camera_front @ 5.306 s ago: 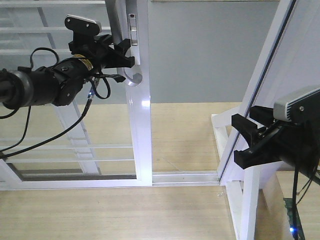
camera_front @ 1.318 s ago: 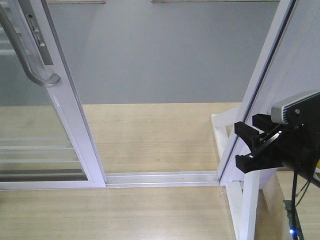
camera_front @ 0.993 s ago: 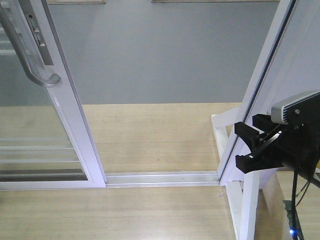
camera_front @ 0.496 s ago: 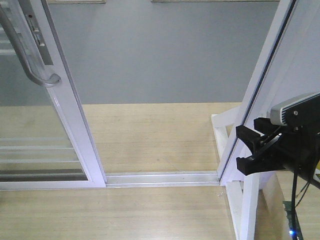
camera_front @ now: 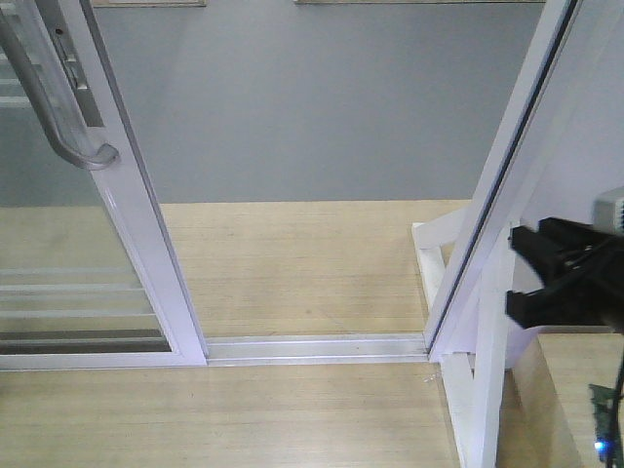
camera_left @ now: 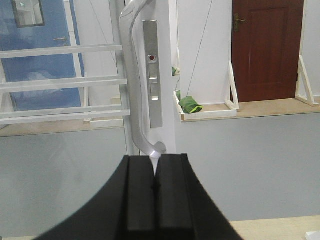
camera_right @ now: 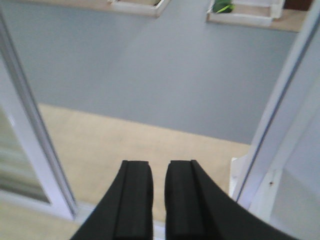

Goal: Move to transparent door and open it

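The door stands slid to the left of the floor track, its white stile leaning up from the track's left end and its glass crossed by thin white bars low down. The grey handle curves along that stile near the top, ending in a hook just beside a metal lock plate.

From the track's right end a white frame rises — the doorway's post, with an opaque white wall beside it. Between door and frame the opening shows wooden floor beyond the track and a grey surface farther back.

The right gripper hangs right of the frame, apart from it; in its wrist view the two black fingers stand slightly parted with a narrow gap and nothing between them.

The left gripper shows only in its own wrist view — fingers pressed together, empty, pointing at the handle's lower end, not touching it.
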`<state>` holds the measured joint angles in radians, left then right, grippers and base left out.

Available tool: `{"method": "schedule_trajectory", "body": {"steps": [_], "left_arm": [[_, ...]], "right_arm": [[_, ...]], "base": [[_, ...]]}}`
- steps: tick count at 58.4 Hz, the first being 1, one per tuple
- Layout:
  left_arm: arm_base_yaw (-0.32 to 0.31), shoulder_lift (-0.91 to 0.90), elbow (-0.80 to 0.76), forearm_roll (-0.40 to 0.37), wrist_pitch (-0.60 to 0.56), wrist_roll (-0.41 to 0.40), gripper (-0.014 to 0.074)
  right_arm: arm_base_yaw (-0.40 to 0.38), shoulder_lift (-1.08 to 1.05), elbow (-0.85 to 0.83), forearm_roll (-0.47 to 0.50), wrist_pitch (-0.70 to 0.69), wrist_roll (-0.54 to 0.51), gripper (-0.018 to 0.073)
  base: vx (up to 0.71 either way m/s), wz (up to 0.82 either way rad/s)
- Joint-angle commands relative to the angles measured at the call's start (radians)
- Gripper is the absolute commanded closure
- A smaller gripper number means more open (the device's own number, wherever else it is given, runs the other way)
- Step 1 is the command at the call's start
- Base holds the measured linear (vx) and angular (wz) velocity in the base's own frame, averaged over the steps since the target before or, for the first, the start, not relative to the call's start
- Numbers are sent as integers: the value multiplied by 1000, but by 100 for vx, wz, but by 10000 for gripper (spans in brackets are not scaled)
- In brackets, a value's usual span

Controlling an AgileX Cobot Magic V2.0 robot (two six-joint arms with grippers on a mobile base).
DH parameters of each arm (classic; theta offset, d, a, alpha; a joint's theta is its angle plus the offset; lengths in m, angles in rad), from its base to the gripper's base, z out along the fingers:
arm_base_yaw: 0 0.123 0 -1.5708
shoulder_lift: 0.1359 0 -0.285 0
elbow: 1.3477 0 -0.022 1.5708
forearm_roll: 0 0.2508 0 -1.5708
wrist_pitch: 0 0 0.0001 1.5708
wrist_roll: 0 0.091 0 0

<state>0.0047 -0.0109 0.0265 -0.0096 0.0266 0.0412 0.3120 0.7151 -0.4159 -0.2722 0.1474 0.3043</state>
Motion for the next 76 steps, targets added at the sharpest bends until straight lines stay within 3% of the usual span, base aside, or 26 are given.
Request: {"method": "schedule_trajectory", "body": {"steps": [1, 5, 10, 16, 27, 35, 37, 43, 76], "left_arm": [[-4, -13, 31, -10, -78, -7, 603], [-4, -13, 31, -10, -78, -7, 603], [-4, -13, 31, -10, -78, -7, 603], [-4, -13, 31, -10, -78, -7, 603], [-4, -13, 31, -10, -78, -7, 603], [-4, -13, 31, -10, -78, -7, 603], [-4, -13, 31, -10, -78, -7, 603], [-5, -13, 31, -10, -77, -7, 603], [-5, -13, 31, -10, -76, -7, 603]], "right_arm": [[-99, -87, -28, 12, -58, -20, 488], [-186, -155, -28, 12, -58, -70, 575], [-289, -231, -19, 34, -60, -171, 571], [-352, -313, 49, 118, -120, -273, 570], [-358, -513, 304, 167, -297, -273, 570], [-358, -711, 469, 167, -308, -216, 568], [-358, -757, 460, 165, -189, -185, 568], [-343, -744, 461, 158, -127, -174, 567], [-330, -739, 460, 159, -132, -174, 567]], "base": [[0, 0], [0, 0], [0, 0], [0, 0], [0, 0], [0, 0], [0, 0], [0, 0], [0, 0]]}}
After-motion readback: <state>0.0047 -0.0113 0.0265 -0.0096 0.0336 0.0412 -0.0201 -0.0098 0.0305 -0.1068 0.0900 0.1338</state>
